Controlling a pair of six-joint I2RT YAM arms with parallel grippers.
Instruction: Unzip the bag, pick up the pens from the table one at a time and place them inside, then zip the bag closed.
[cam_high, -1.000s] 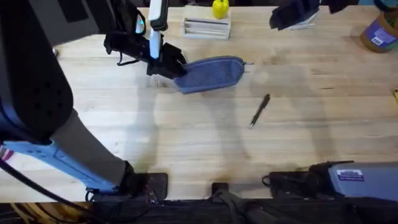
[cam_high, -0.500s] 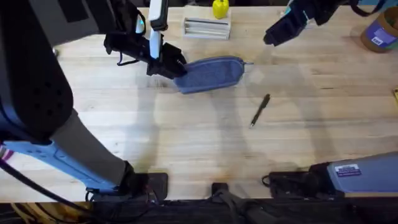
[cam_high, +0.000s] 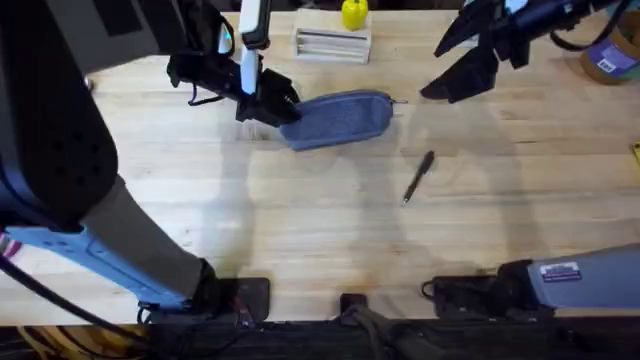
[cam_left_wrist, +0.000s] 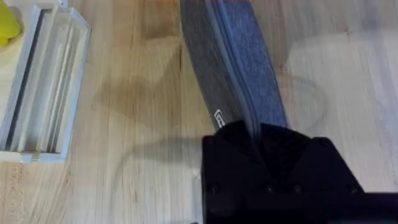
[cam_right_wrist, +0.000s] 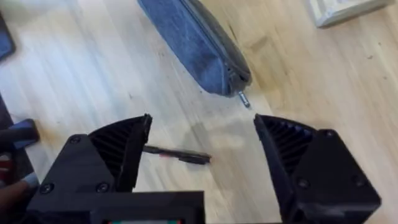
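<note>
left claw seemingly pinches the bag end (fingertips hidden); right claw gapes wide, empty.

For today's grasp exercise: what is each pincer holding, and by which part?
The left pincer is shut on one end of the blue-grey fabric pencil pouch, the end opposite its small metal zipper pull. The right pincer is open and holds nothing.
</note>
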